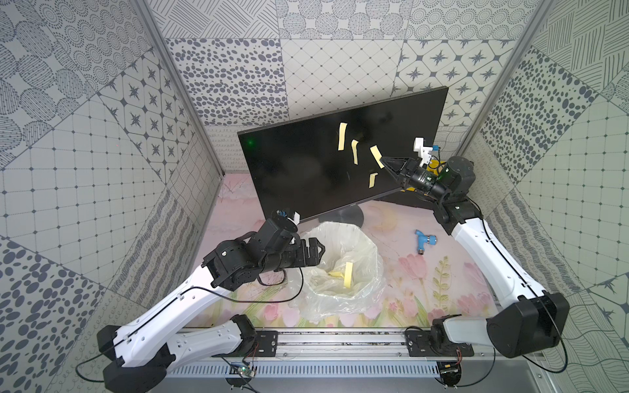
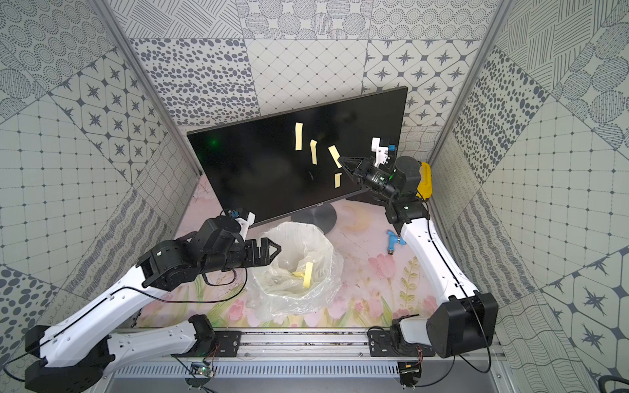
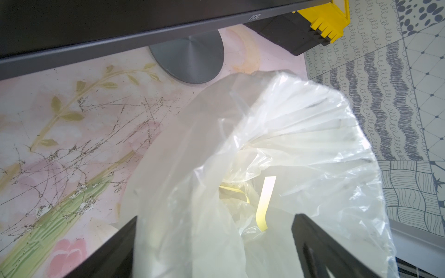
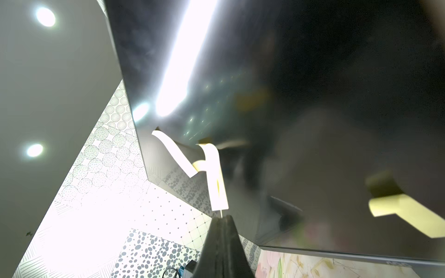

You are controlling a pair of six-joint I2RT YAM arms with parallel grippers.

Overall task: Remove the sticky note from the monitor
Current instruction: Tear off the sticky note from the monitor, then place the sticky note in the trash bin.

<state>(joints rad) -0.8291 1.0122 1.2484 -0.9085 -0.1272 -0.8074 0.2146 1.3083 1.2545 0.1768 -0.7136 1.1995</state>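
Grip first: my right gripper [image 1: 384, 162] is clamped shut, and the right wrist view suggests it is pinching the loose bottom edge of a narrow pale-yellow paper sticky note [image 4: 214, 173]. That note hangs on the large flat black-screened monitor [image 1: 289, 163], about three o'clock from the screen's centre in both top views. I take it by the free end because that end curls off the glass, so I judge an outward pull should peel it cleanly.

My left gripper [image 1: 318, 250] has its jaws spread wide and holds nothing. It hovers at the nine o'clock rim of the clear plastic-bag-lined bin [image 1: 371, 251], which stands at six o'clock of the monitor and has yellow strips [image 1: 348, 275] lying inside, so I take it as the drop spot.

Three other yellow notes crowd mine: two [image 1: 342, 136] [image 1: 355, 151] toward ten o'clock and one [image 1: 373, 180] at six o'clock, close enough that my wrist could brush it. A small blue plastic pipe fitting [image 1: 423, 241] lies on the floral table [image 1: 408, 279] at two o'clock of the bin, below my right arm. A yellow-and-black toolbox [image 2: 424, 180] sits behind the monitor's three o'clock edge.
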